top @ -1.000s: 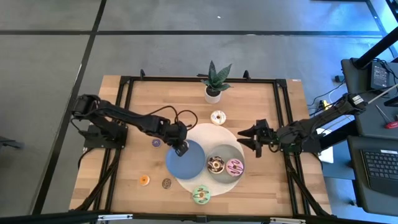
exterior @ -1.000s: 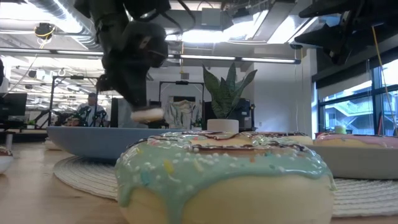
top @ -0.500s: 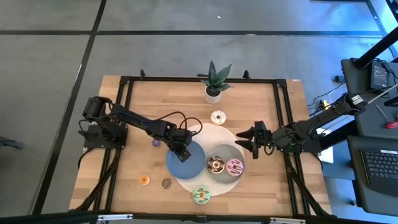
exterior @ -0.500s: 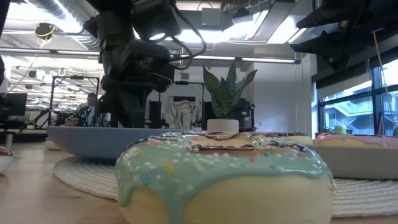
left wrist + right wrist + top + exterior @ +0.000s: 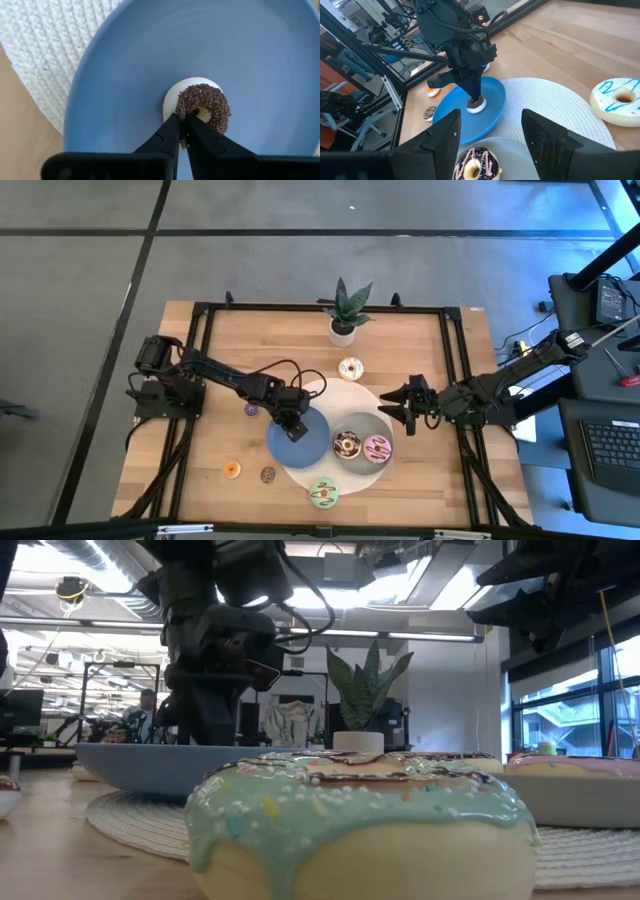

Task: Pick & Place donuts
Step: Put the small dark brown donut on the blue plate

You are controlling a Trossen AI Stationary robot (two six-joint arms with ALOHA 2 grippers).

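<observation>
My left gripper (image 5: 291,427) stands over the blue plate (image 5: 310,448), pointing down, shut on a brown mini donut (image 5: 204,106) that sits on the plate (image 5: 260,60). The right wrist view shows that mini donut (image 5: 476,104) under its fingers. My right gripper (image 5: 395,408) hovers open beside the grey plate (image 5: 362,427). The chocolate donut (image 5: 347,445) and the pink donut (image 5: 377,448) lie on the grey plate. The white donut (image 5: 350,368) lies at the mat's far edge and the green donut (image 5: 323,493) at its near edge. Purple (image 5: 250,409), orange (image 5: 232,470) and dark (image 5: 268,474) mini rings lie on the wood. My left gripper pinches the brown mini donut's rim (image 5: 186,116) between its two fingertips (image 5: 172,129). The fingers come from above, pointing down. The donut's pale underside (image 5: 172,97) rests on the blue plate, a little left of the plate's middle.
Both plates sit on a round white woven mat (image 5: 330,395). A potted plant (image 5: 344,315) stands at the table's far edge. Black frame rails (image 5: 200,380) run along the table's left and right sides. In the low view the green donut (image 5: 350,830) fills the foreground.
My left gripper has gone down onto the blue plate, carrying the mini donut from above the plate's rim to its surface. It has stayed shut on the donut.
</observation>
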